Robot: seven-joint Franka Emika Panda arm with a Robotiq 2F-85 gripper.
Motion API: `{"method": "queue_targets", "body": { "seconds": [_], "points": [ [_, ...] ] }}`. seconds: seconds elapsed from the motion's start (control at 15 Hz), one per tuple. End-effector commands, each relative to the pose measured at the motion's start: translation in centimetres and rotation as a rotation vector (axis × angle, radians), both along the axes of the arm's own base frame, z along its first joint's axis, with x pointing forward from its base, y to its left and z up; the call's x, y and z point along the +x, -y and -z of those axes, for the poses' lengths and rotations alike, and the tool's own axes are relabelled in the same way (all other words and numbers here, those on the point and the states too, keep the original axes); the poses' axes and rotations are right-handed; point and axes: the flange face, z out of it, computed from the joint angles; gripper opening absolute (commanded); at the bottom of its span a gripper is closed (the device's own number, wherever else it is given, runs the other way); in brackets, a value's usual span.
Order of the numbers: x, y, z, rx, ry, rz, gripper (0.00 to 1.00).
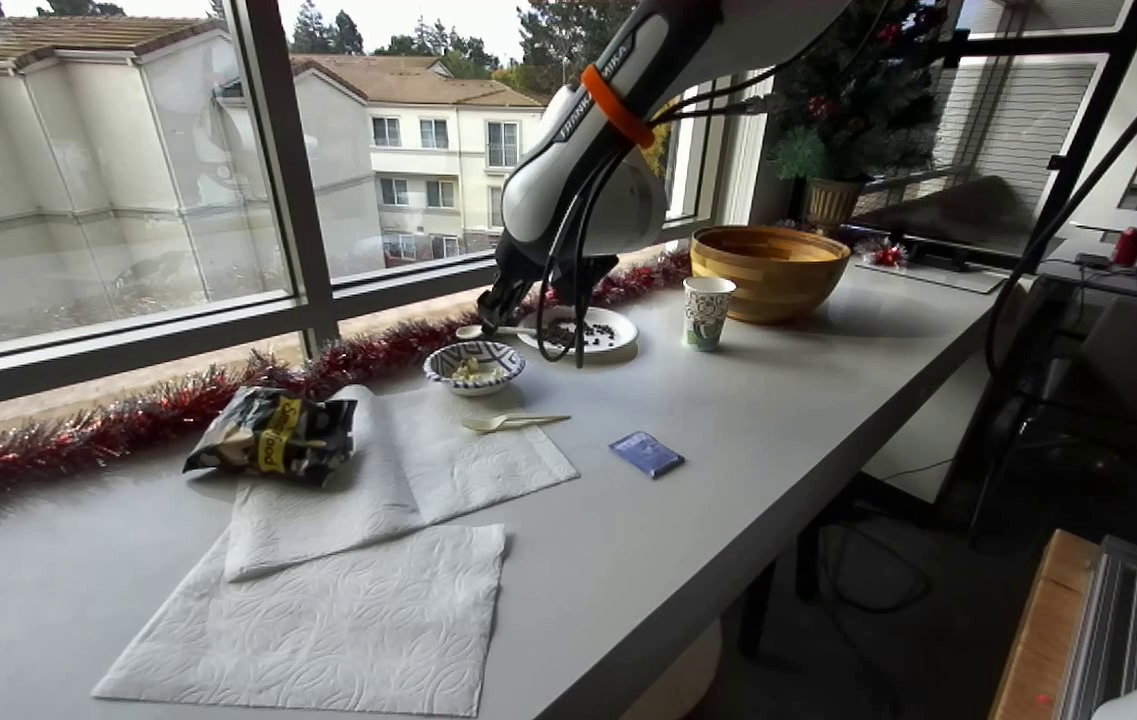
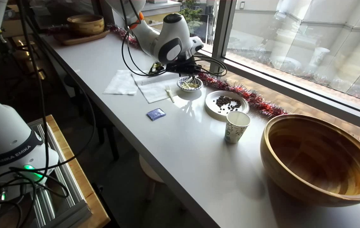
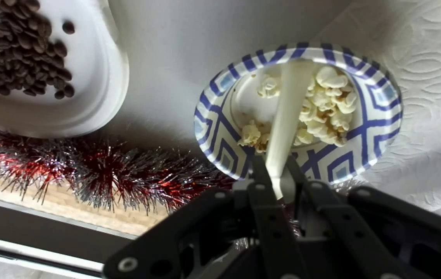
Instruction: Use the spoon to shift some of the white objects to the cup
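Note:
Pale popcorn, the white objects, fills much of a blue-and-white patterned bowl. My gripper hangs at the window-side edge of that bowl, its two fingers shut on a cream plastic spoon. Blurred in the wrist view, the spoon slants across the popcorn and hides part of it. An exterior view has the spoon just behind the patterned bowl. A paper cup with a leafy print stands upright, beyond the bean plate, away from my gripper. Both exterior views show the cup.
Between bowl and cup lies a white plate of coffee beans. The large wooden bowl is beside the cup. On the near side are a pale fork, a blue packet and paper towels. Tinsel lines the window.

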Motion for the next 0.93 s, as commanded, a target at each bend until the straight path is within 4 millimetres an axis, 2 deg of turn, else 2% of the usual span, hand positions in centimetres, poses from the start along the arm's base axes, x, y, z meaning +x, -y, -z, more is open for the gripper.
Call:
{"method": "queue_targets", "body": {
  "seconds": [0.0,0.27,0.33,0.6,0.67,0.87],
  "points": [
    [-0.1,-0.6,-1.7,-0.136,-0.102,-0.037,0.03],
    [0.2,-1.9,-1.5,-0.213,-0.216,-0.092,0.03],
    [-0.1,-1.5,-1.1,-0.177,-0.18,-0.082,0.14],
    [0.0,-2.1,-1.2,-0.186,-0.206,-0.092,0.14],
    [0.0,-2.0,-1.2,-0.187,-0.207,-0.091,0.03],
    [0.7,-1.9,-0.8,-0.219,-0.254,-0.12,0.03]
  ]
}}
